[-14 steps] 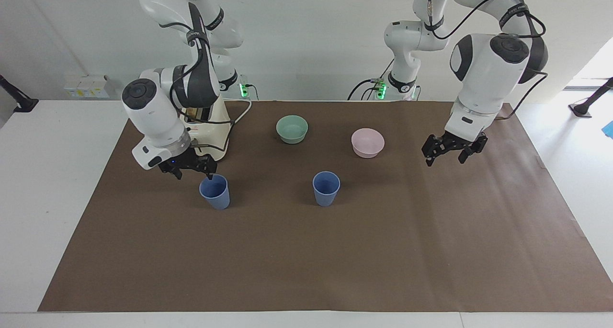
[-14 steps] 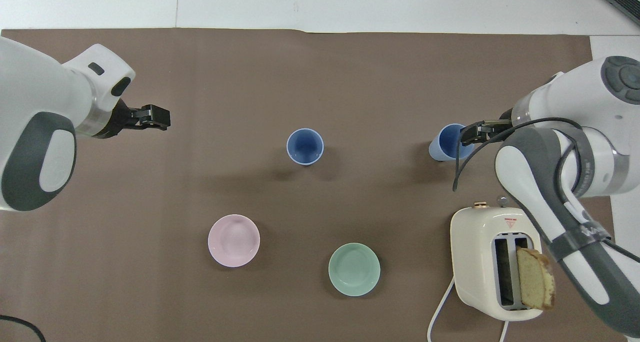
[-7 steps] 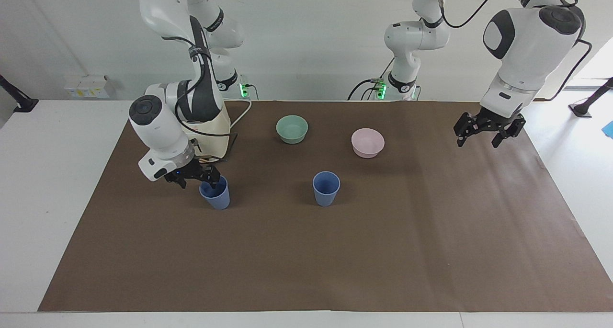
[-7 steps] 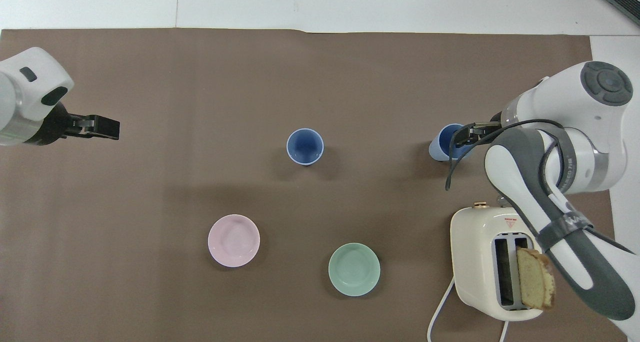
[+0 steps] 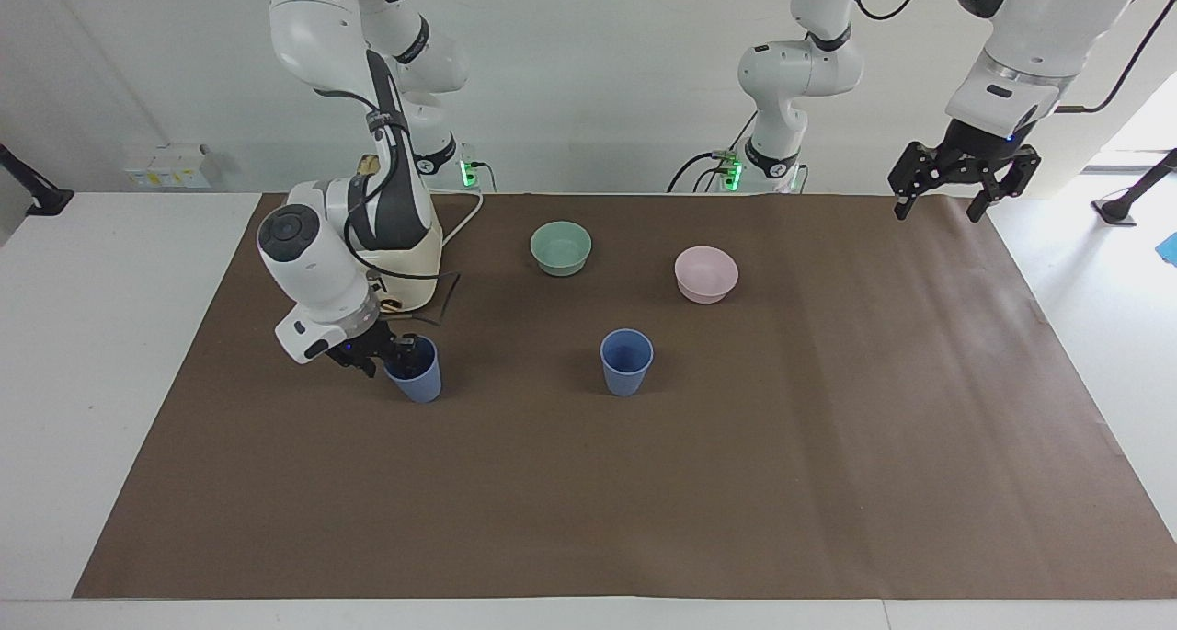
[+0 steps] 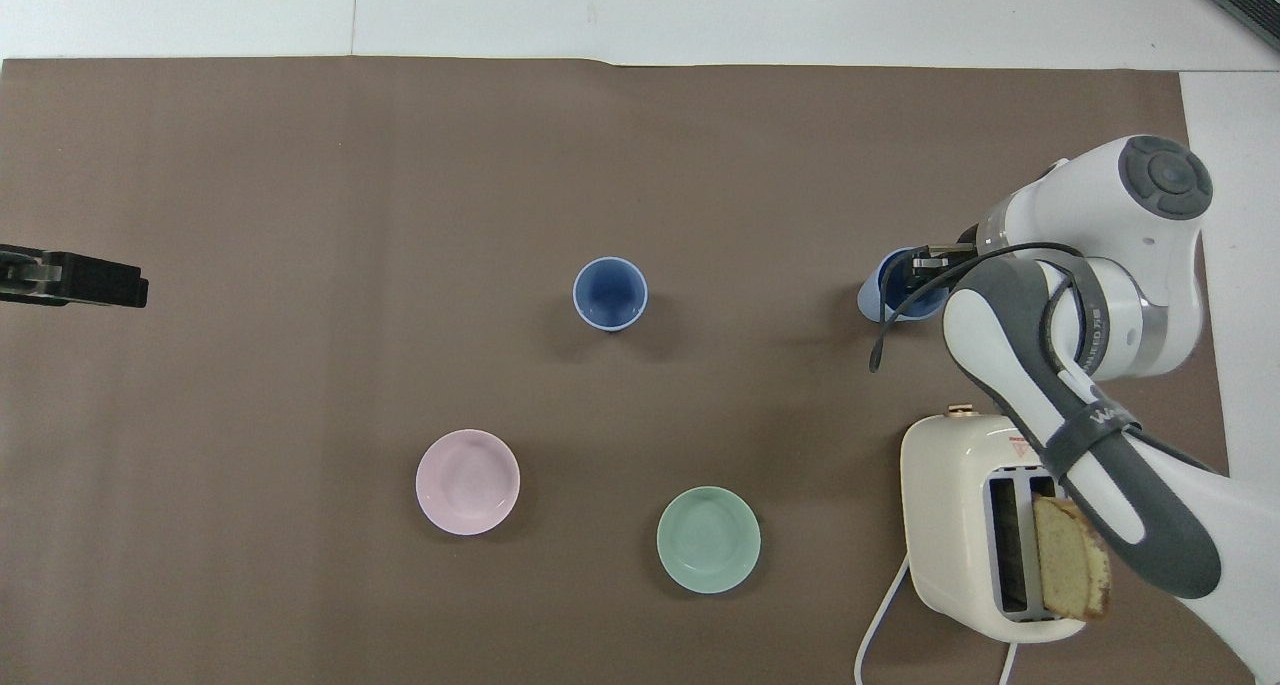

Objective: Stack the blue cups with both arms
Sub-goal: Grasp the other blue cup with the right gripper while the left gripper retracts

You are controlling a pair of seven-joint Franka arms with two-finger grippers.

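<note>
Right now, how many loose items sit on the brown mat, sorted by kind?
Periwinkle-blue plastic tumblers: 2
Bowls: 2, one teal-green, one pink
Cream toaster holding a bread slice: 1
Total: 5

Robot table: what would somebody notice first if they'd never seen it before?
Probably the right gripper reaching down onto the rim of a blue cup at the right arm's end of the table, with one finger dipped inside. Its twin, the second blue cup, stands alone mid-table. The left gripper hangs open, high over the left arm's end.
</note>
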